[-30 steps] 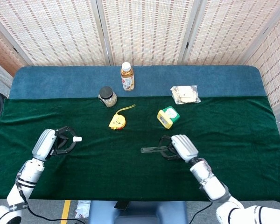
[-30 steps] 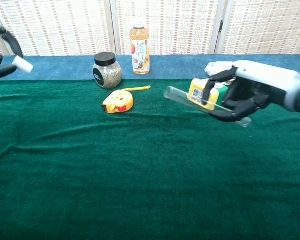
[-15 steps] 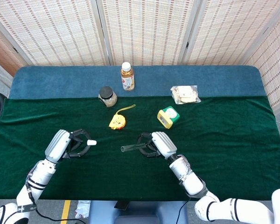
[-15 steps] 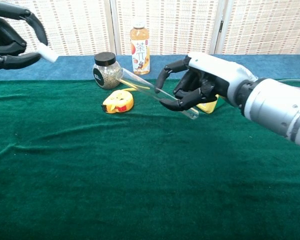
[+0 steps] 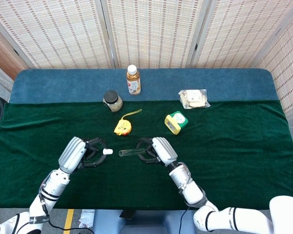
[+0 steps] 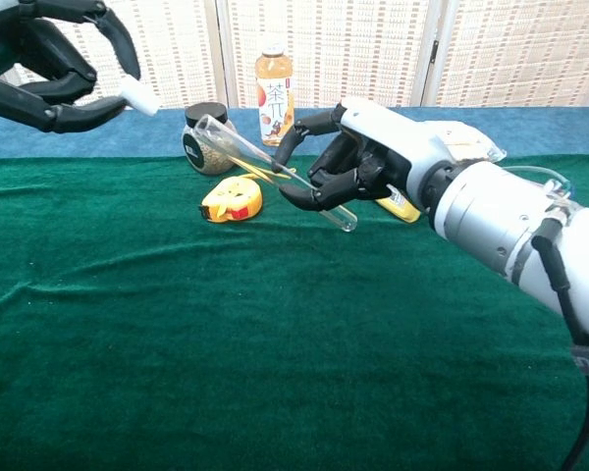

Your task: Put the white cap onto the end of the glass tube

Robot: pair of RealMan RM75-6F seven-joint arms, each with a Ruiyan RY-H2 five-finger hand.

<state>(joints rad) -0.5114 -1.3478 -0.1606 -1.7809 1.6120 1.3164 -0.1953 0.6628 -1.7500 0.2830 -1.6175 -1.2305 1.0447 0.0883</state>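
My right hand [image 5: 158,150] [image 6: 358,162] grips a clear glass tube [image 5: 131,152] [image 6: 265,168], held above the green cloth with its open end pointing left and slightly up. My left hand [image 5: 83,154] [image 6: 54,74] pinches a small white cap [image 5: 107,152] [image 6: 138,98] at its fingertips. In the head view the cap sits a short gap left of the tube's open end, roughly in line with it, the two apart.
A yellow tape measure [image 5: 121,126] [image 6: 232,199] lies behind the hands. A dark-lidded jar [image 5: 112,101] [image 6: 209,138], a tea bottle [image 5: 133,80] [image 6: 276,92], a yellow-green box [image 5: 176,122] and a plastic bag [image 5: 194,99] stand further back. The green cloth [image 5: 234,141] spreads to the right.
Both hands have moved inward toward the table's middle. The gap between the cap and the tube's open end has shrunk from wide to narrow.
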